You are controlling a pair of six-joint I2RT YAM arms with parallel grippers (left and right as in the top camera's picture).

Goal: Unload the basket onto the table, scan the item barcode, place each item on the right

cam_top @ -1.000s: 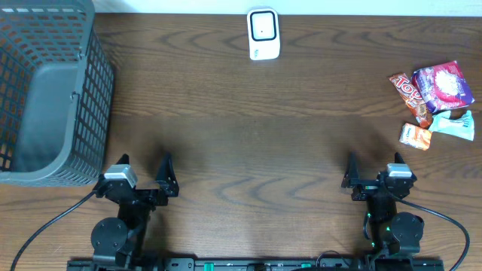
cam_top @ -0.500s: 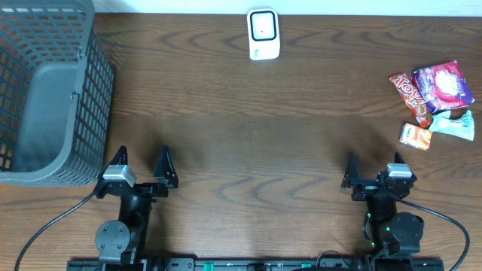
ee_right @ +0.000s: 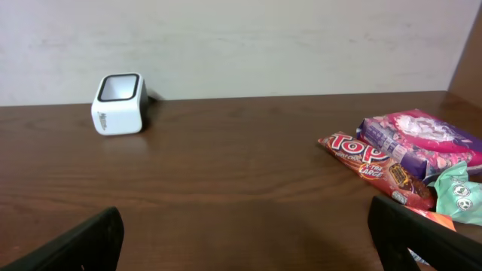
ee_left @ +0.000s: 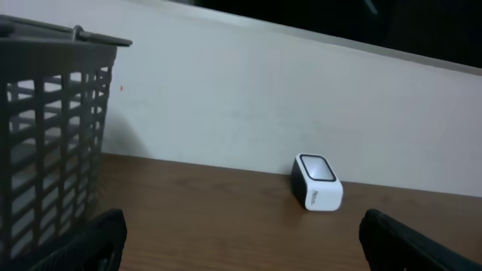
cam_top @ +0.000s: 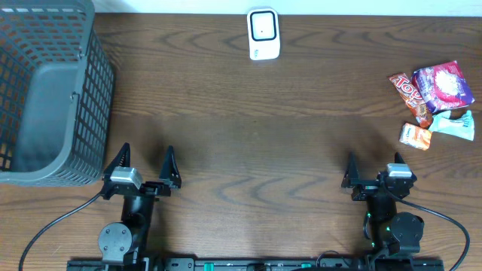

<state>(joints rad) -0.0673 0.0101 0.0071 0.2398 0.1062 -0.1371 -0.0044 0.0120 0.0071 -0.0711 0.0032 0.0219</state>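
Snack packets (cam_top: 431,104) sit bunched at the right edge of the overhead frame, and nothing is touching them. There are four in the huddle. A long red bar (cam_top: 410,98) lies on a slant, and the right wrist view shows bold "TOP" lettering on its wrapper (ee_right: 369,167). A glossy purple packet (cam_top: 446,83) with a pink-and-white picture on its face overlaps the bar's far side. Just below them lie a mint-green packet (cam_top: 458,125) and a small orange packet (cam_top: 415,136). No barcode is readable on any of them from these angles.

Up at the top centre stands the scanner (cam_top: 263,34), a small white box with a dark-rimmed window, well apart from the snacks. A grey mesh basket (cam_top: 90,90) fills the upper left corner.

Down at the bottom edge, the left tool (cam_top: 147,154) is spread wide with nothing between its fingers. The right tool (cam_top: 373,162) is just as wide and just as empty, low over the brown wood-grain tabletop (cam_top: 248,128).
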